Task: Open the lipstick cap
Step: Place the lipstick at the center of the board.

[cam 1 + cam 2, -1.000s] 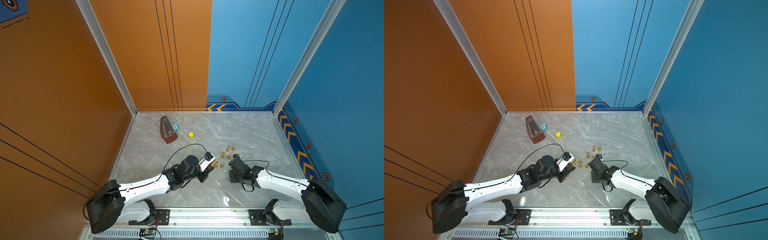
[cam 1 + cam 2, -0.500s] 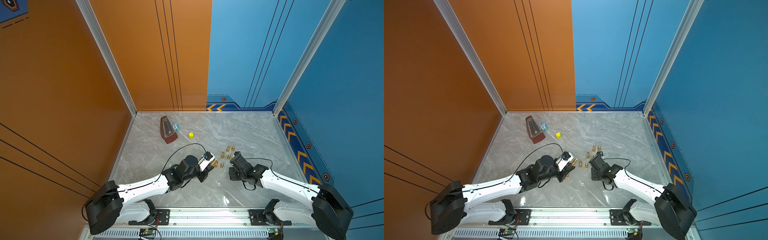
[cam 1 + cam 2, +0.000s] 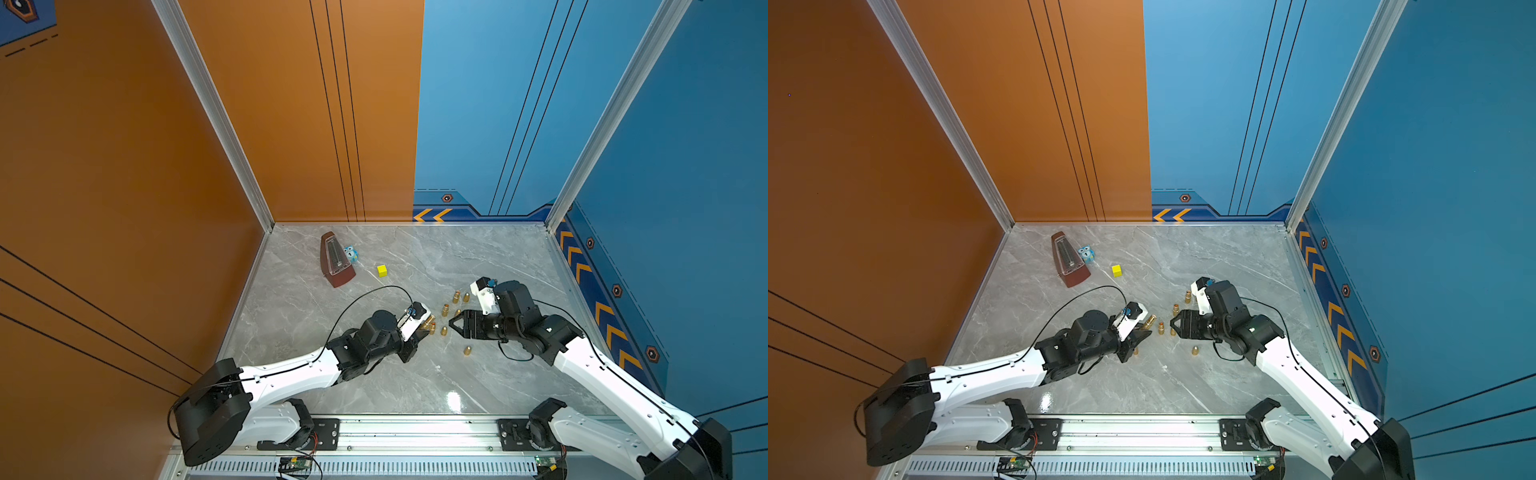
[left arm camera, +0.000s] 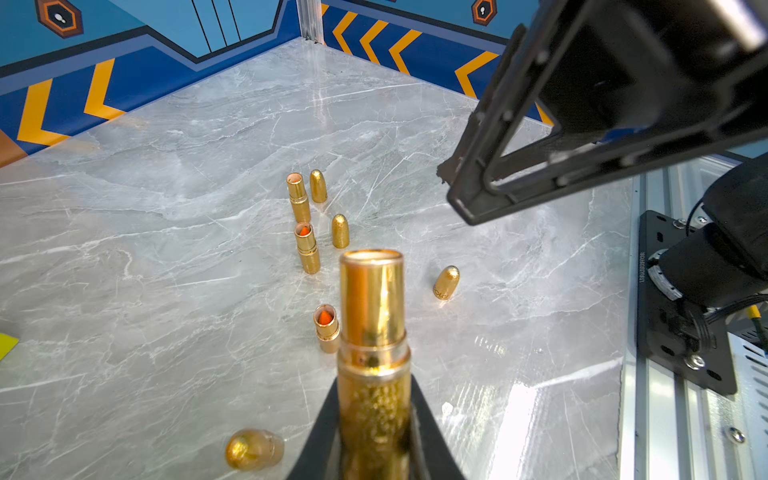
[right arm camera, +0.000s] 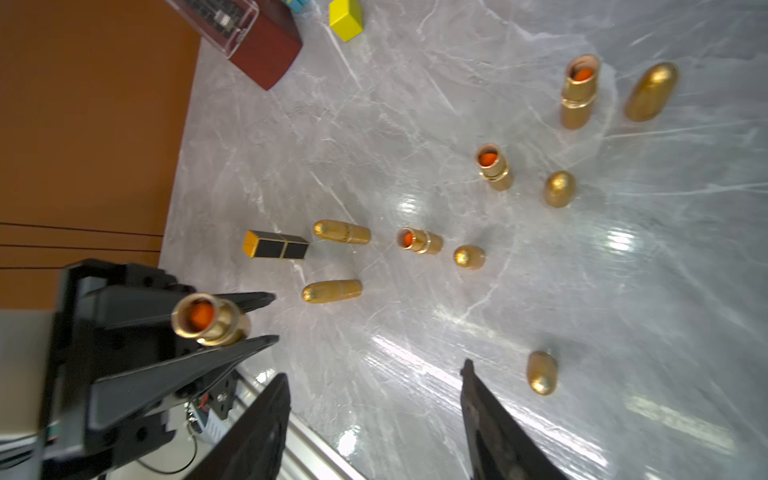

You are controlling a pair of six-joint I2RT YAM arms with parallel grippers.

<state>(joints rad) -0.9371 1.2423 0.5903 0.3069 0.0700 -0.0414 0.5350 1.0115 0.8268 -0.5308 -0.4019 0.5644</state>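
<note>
**Cap off; open tube in left grip**

Left gripper (image 4: pixel 374 419) is clamped on the lower half of the lipstick (image 4: pixel 372 316), clear of the table (image 4: pixel 166 249), orange stick exposed. Right gripper (image 5: pixel 374 374) stands wide and empty, with a cap (image 5: pixel 541 372) lying just beside it. Likely next: pass the tube to the right gripper.

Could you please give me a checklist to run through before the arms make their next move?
1. Grip: left tool shut on held lipstick: ok.
2. Cap off it, orange stick showing: ok.
3. Release: right tool open, empty: ok.
4. Drop: loose cap on table, apart from right tool: ok.
5. Every lipstick opened: not ok; two gold lipsticks and black lipstick lie capped.
</note>
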